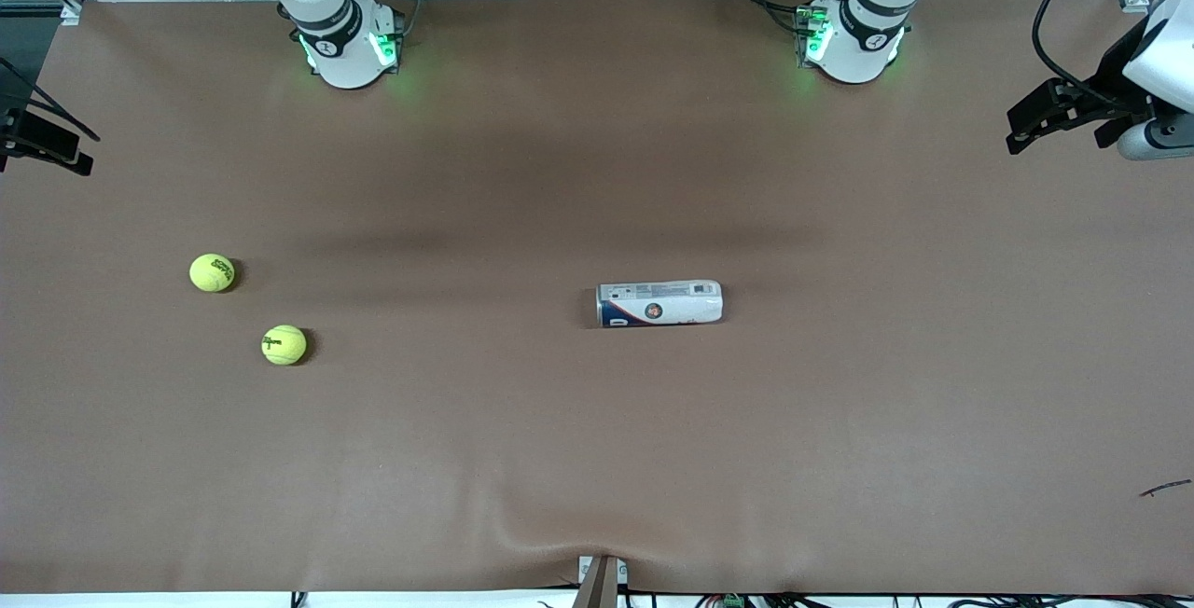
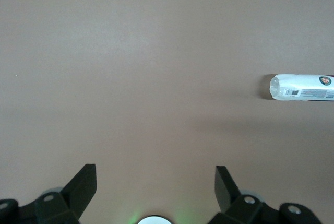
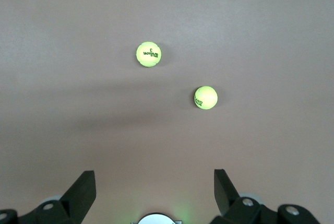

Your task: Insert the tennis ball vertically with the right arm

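Lighting is pretty even and soft from overhead, so my brown matte table cover shows no real glare. Broad faint shadow bands cross it mid-table, and a similar dark smear runs under the two fuzzy yellow-green tennis balls in my right wrist view. Each ball throws a small shadow. The white plastic ball tube lying on its side looks a bit washed out. Green base lights tint the cover nearby. Both wrist views are slightly soft.
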